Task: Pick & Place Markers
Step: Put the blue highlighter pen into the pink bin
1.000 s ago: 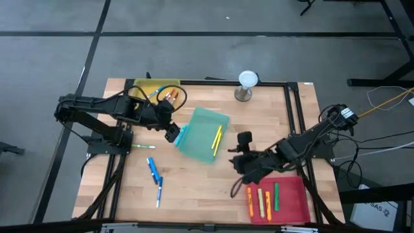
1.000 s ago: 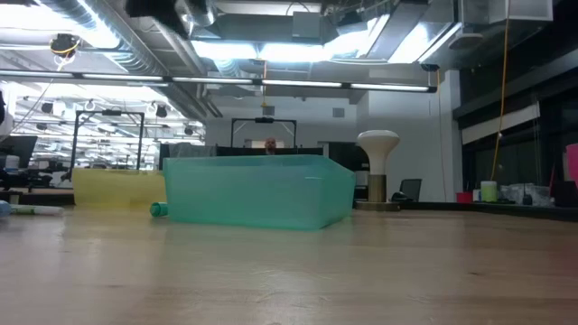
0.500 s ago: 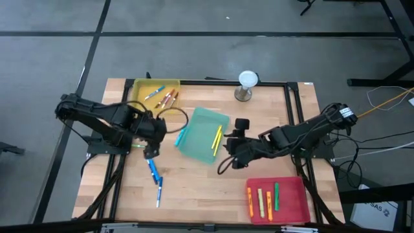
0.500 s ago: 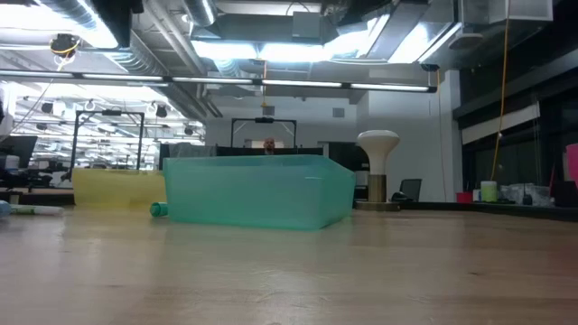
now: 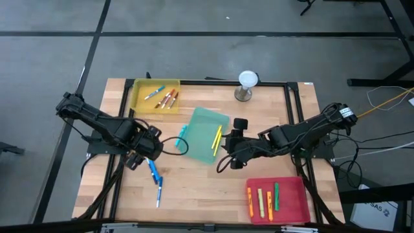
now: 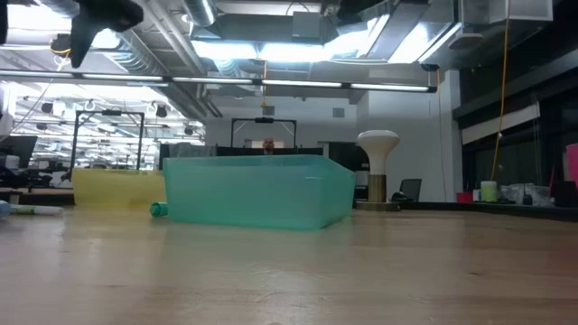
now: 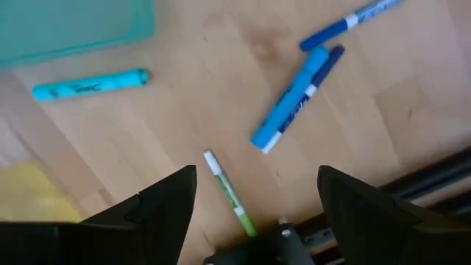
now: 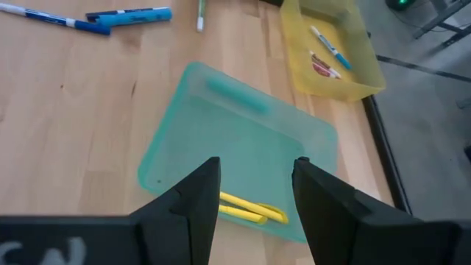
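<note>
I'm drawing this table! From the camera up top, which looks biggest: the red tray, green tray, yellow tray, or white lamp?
1. Green tray
2. Red tray, nearly the same as green, so unsure
3. Yellow tray
4. White lamp

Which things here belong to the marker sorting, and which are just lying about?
Job:
- loose blue markers
- teal marker
- green marker
- yellow markers in green tray
- yellow tray
- red tray

Lying about:
- white lamp
- cables
</note>
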